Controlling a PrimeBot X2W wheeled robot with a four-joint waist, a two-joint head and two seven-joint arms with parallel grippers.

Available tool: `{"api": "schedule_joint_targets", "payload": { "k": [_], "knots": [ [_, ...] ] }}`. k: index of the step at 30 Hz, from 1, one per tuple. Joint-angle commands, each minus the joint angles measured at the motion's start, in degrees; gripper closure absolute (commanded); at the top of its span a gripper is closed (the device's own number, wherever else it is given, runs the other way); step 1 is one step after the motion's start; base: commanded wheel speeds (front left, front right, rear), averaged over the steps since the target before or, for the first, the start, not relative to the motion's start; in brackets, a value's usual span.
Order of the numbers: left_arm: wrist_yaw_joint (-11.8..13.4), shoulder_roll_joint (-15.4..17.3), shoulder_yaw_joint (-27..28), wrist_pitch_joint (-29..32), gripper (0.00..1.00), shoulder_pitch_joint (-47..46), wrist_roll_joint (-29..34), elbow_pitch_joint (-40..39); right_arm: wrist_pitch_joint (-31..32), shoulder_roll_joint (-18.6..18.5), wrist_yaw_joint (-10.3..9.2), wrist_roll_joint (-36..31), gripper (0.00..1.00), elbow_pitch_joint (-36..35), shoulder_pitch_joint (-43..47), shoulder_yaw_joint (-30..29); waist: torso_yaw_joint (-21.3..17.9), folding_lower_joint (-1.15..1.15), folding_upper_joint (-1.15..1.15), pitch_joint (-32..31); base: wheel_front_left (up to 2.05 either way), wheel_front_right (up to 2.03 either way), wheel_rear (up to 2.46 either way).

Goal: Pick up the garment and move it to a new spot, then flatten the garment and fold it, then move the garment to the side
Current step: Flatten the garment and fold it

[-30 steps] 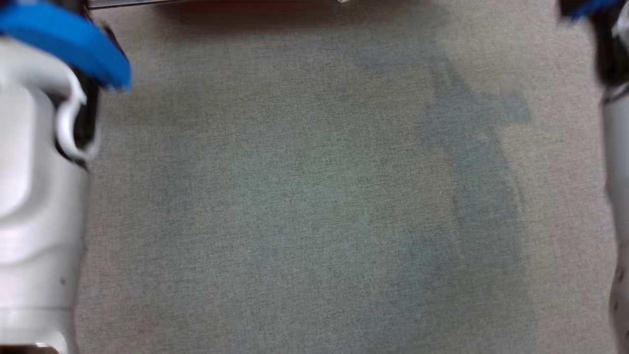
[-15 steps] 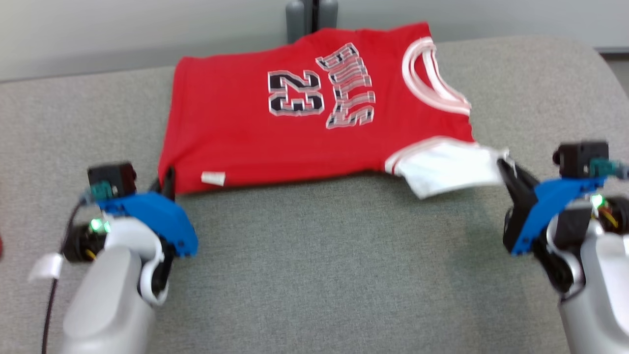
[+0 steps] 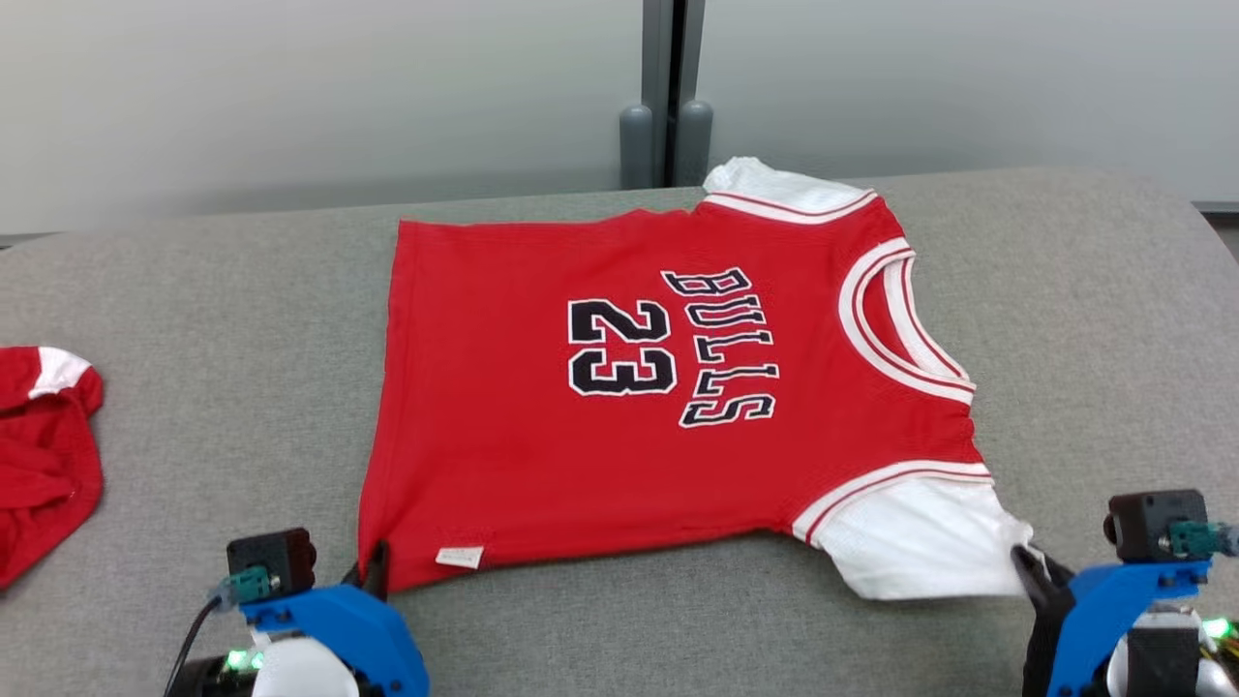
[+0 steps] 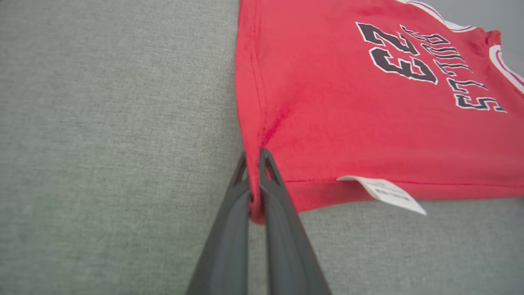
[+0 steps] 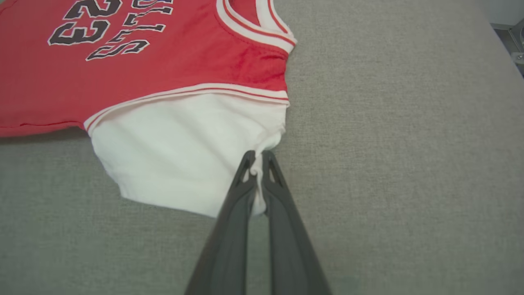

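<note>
The garment, a red jersey with black "23" and "BULLS" lettering, lies spread flat on the grey desk. Its neckline points toward the robot's right and its hem toward the left. The left hand is clenched on the near hem corner, with red fabric pinched between its jaws. A white label projects from the near edge, just beside that grip. The right hand is clenched on the edge of the near white sleeve. A second red garment lies crumpled at the far left of the head view, well apart.
</note>
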Motion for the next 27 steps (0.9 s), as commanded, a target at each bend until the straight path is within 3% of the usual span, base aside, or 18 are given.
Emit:
{"api": "schedule_joint_targets", "payload": {
  "k": [1,10,15,22,27],
  "knots": [
    [0.6,0.5,0.0,0.2,1.00,0.8,-0.1,-0.8,0.5,0.1,0.01,-0.2,1.00,-0.6,1.3,-0.3,0.1,0.01,0.02,-0.1,0.00,0.00,0.00],
    [4.7,3.4,-1.3,6.1,1.00,11.4,1.0,-12.3,11.5,1.4,0.01,0.2,1.00,-7.0,10.1,-1.5,1.2,0.01,0.02,-0.9,0.00,0.00,0.00],
    [5.6,5.1,-1.2,7.5,1.00,13.1,1.5,-16.1,16.5,1.4,0.01,2.6,1.00,-11.1,12.9,-0.1,1.5,0.01,0.02,-0.9,0.00,0.00,0.00],
    [3.9,6.2,-0.5,9.1,1.00,10.4,-0.4,-17.9,14.9,0.7,0.02,0.8,1.00,-16.4,6.9,1.7,1.1,0.01,0.02,0.2,0.00,0.00,0.00],
    [3.0,6.4,-1.1,11.9,1.00,5.2,-0.7,-18.4,11.7,-1.3,0.01,-0.1,1.00,-14.7,-1.6,2.7,0.7,0.01,0.02,2.2,0.00,0.00,0.00]
  ]
}}
